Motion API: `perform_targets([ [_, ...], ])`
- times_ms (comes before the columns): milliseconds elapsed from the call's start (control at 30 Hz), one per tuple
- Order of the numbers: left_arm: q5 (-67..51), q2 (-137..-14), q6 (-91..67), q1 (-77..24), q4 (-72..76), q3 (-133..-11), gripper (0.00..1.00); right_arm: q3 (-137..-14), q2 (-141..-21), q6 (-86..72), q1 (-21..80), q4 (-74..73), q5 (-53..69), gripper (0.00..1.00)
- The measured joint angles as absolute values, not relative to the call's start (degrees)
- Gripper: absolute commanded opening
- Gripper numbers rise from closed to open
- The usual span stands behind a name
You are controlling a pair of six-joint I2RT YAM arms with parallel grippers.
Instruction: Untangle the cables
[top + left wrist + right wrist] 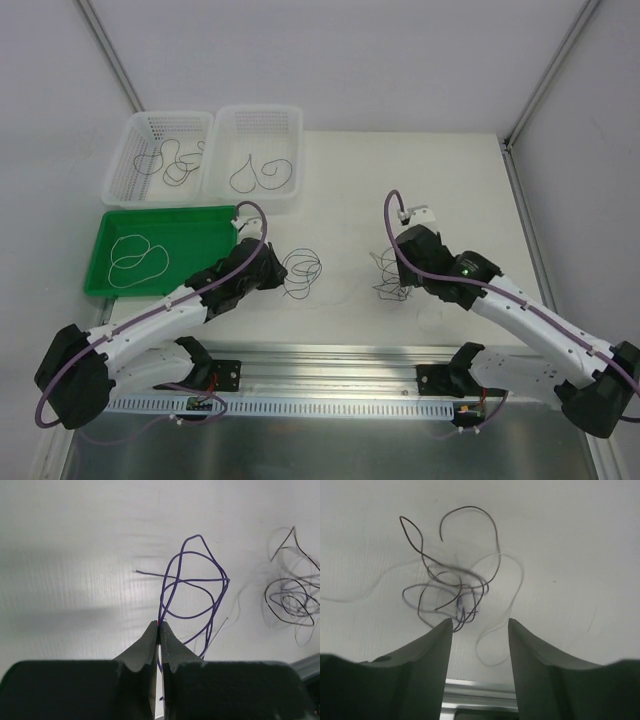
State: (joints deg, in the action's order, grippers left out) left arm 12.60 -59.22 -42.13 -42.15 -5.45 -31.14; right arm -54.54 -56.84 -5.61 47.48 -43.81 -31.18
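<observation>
My left gripper (pixel 160 626) is shut on a thin purple cable (pixel 192 580), whose loops spread out ahead of the fingertips over the white table. In the top view, that gripper (pixel 281 271) sits just left of the purple loops (pixel 303 272). A tangle of dark, purple and white cables (pixel 452 590) lies just ahead of my right gripper (pixel 480 622), which is open and holds nothing. A pale strand (pixel 490 630) curls on the table within the gap between its fingers. From above, the tangle (pixel 390 282) lies left of the right gripper (pixel 406 272).
Two white baskets (pixel 120 165) (pixel 298 150) at the back left each hold separated dark cables. A green tray (pixel 200 235) in front of them holds a white cable (pixel 135 258). A metal rail (pixel 330 360) runs along the table's near edge.
</observation>
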Motion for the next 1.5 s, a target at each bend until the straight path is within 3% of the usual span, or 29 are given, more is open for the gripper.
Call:
perform_targets([
  [100, 11.22, -56.12, -41.19, -42.76, -5.41, -31.29, 0.0, -50.7, -58.15, -7.07, 47.81, -41.78, -25.82, 0.6],
  [333, 9.41, -54.61, -40.86, -43.22, -5.5, -31.38, 0.0, -44.16, -59.09, -7.03, 53.93, -23.79, -8.56, 0.61],
  [533, 8.75, -54.11, -40.93, -44.25, -5.54, -31.55, 0.0, -39.38, -66.94, -7.07, 56.69, -7.57, 3.97, 0.62],
  [900, 7.64, -52.71, -41.58, -45.08, -5.67, -31.7, 0.0, -37.93, -82.81, -7.11, 61.08, 12.71, 9.45, 0.6],
  [1000, 7.66, -51.55, -41.91, -45.08, -6.02, -31.7, 0.0, -38.0, -86.32, -7.27, 61.12, 15.9, 8.84, 0.49],
  [1033, 7.66, -51.03, -42.0, -45.08, -6.09, -31.7, 0.0, -38.0, -87.2, -7.4, 61.12, 16.75, 8.34, 0.33],
  [1133, 7.97, -49.34, -42.17, -45.08, -6.61, -31.7, 0.0, -36.95, -87.7, -7.92, 61.12, 19.25, 6.61, 0.02],
  [1333, 11.51, -46.15, -41.36, -45.08, -8.88, -31.7, 0.0, -33.06, -79.7, -7.33, 60.71, 15.62, -0.36, 0.01],
  [1500, 15.92, -42.83, -39.33, -45.08, -13.04, -31.7, 0.0, -30.68, -64.69, -6.48, 53.54, 5.17, -7.18, 0.01],
])
